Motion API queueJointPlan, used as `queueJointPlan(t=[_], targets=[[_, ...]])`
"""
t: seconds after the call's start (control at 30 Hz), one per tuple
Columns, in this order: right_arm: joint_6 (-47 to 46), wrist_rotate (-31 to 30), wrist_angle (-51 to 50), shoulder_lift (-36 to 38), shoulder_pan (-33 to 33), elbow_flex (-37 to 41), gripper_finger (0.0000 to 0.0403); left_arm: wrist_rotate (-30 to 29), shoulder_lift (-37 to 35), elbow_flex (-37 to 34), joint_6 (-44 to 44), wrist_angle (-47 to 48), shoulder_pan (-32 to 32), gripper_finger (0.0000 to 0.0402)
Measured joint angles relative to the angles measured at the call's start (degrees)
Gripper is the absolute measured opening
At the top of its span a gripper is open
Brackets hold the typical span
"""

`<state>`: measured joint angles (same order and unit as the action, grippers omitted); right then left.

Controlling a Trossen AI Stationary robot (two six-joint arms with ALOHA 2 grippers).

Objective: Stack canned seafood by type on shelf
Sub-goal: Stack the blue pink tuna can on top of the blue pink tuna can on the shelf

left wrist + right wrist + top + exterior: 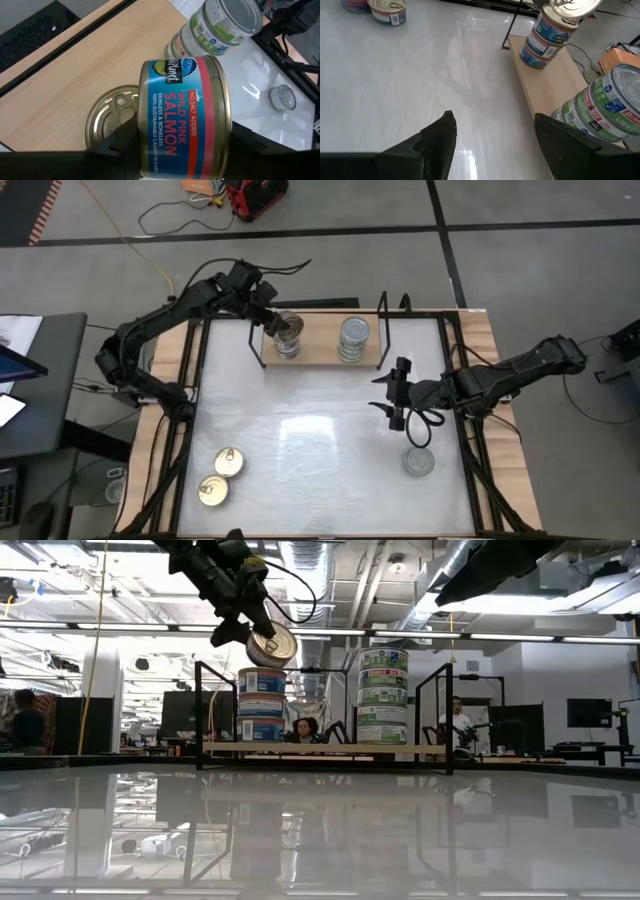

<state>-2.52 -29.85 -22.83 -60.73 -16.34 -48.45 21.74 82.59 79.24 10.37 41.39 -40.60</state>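
A: Salmon tin (185, 120), the one with the blue and red label, is pinched between the fingers of the left gripper (240, 625). It hangs tilted just above the salmon stack (261, 705) at the left end of the shelf (318, 362).

B: How should it go down well?

A: I think the tin must first be turned level, then centred over the gold lid (111, 117) below, and lowered straight. If the fingers let go while it is tilted, it may slide off or push the stack.

B: And the right gripper (396, 402)?

A: It hovers over the white table (300, 450), near the shelf's right end, with fingers spread and nothing between them.

B: Let us count.

A: The salmon stack seems to hold three tins, plus the one in the air. The green-label stack (384, 697) seems to have four, but I am not fully sure. Two gold-lid tins (220, 477) lie near the table's front left corner, and one silver-lid tin (419, 462) lies at the front right, just beyond the right gripper.
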Motion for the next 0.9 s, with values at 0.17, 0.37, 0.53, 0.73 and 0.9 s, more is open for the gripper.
queueJointPlan(t=[0.17, 0.37, 0.53, 0.73, 0.9], targets=[[0.0, 0.02, 0.04, 0.0, 0.0, 0.0, 0.0292, -0.22, -0.04, -1.52, 1.31, -1.31, 0.37, 0.019], [0.0, 0.01, 0.22, 0.0, 0.0, 0.0, 0.0292, -0.77, -0.25, -3.72, 1.45, -2.85, 0.39, 0.0191], [0.0, 0.0, 0.22, 0.0, 0.0, 0.0, 0.0292, -1.64, 0.0, -3.98, 1.24, -2.12, 0.39, 0.0193], [0.0, 0.01, 0.2, 0.0, 0.0, 0.0, 0.0292, -2.96, 0.02, -3.98, 0.01, -2.08, 0.37, 0.0214], [0.0, 0.0, 0.2, 0.0, 0.0, 0.0, 0.0292, -1.33, -0.07, -3.98, -0.01, -2.16, 0.39, 0.0244]])
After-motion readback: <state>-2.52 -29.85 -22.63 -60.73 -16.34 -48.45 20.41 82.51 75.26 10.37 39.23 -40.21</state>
